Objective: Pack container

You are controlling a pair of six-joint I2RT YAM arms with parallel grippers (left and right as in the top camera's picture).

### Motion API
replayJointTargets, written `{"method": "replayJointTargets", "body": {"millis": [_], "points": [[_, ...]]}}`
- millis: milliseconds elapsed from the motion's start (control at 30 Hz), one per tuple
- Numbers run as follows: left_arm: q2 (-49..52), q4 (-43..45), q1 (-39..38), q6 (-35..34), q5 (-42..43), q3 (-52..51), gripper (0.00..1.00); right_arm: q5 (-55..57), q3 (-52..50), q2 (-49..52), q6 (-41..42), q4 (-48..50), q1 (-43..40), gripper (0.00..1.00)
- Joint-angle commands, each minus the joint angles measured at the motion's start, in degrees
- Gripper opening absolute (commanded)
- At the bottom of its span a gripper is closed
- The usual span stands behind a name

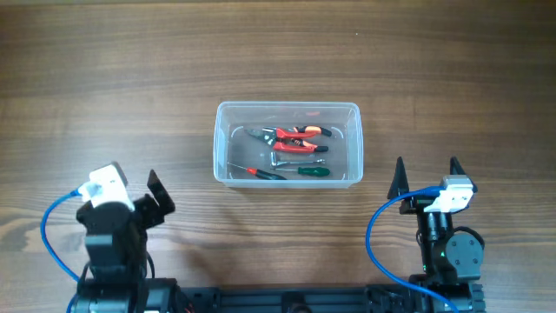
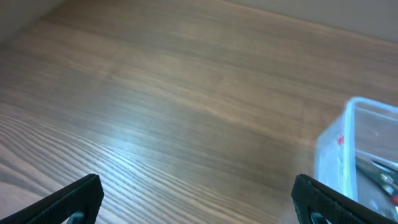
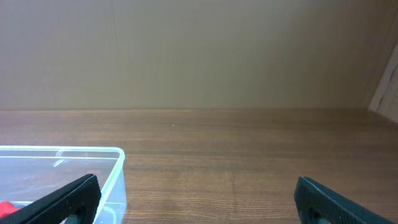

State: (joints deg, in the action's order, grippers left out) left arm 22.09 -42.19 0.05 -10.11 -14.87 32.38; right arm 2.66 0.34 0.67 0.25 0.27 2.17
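Observation:
The clear plastic container (image 1: pixel 223 143) stands at the table's middle. Inside lie red-handled pliers (image 1: pixel 300 133), another red-handled tool (image 1: pixel 295 148), a green-handled screwdriver (image 1: pixel 313 171), a thin red-and-black screwdriver (image 1: pixel 261 172) and a small metal tool (image 1: pixel 282 161). My left gripper (image 1: pixel 161 196) is open and empty, near the front left, apart from the container. My right gripper (image 1: pixel 426 174) is open and empty, at the front right. The container's corner shows in the left wrist view (image 2: pixel 364 155) and in the right wrist view (image 3: pixel 62 168).
The wood-grain table (image 1: pixel 104 78) spreads around the container. A plain wall (image 3: pixel 199 50) rises behind the table's far edge. Blue cables (image 1: pixel 52 226) loop beside both arm bases at the front edge.

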Motion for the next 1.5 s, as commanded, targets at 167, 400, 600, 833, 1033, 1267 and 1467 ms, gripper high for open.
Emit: {"method": "replayJointTargets", "body": {"millis": [167, 400, 600, 833, 1033, 1267, 1467], "points": [[-20.8, -3.6, -0.2, 0.7, 9.0, -4.6, 1.0, 1.2, 0.0, -0.5, 1.3, 0.5, -0.2, 1.0], [-21.9, 13.8, -0.2, 4.3, 13.0, -16.6, 1.0, 1.2, 0.0, -0.5, 1.3, 0.5, -0.2, 1.0], [-21.9, 21.7, -0.2, 14.2, 26.3, -24.3, 1.0, 1.2, 0.0, -0.5, 1.3, 0.5, -0.2, 1.0], [-21.9, 21.7, -0.2, 15.7, 28.4, -26.2, 1.0, 1.2, 0.0, -0.5, 1.3, 0.5, -0.2, 1.0], [-21.9, 21.7, -0.2, 15.9, 28.8, -26.2, 1.0, 1.2, 0.0, -0.5, 1.3, 0.5, -0.2, 1.0], [-21.9, 21.7, -0.2, 15.9, 28.8, -26.2, 1.0, 1.2, 0.0, -0.5, 1.3, 0.5, -0.2, 1.0], [-21.9, 21.7, -0.2, 15.8, 29.0, -26.2, 1.0, 1.2, 0.0, -0.5, 1.3, 0.5, -0.2, 1.0]]}}
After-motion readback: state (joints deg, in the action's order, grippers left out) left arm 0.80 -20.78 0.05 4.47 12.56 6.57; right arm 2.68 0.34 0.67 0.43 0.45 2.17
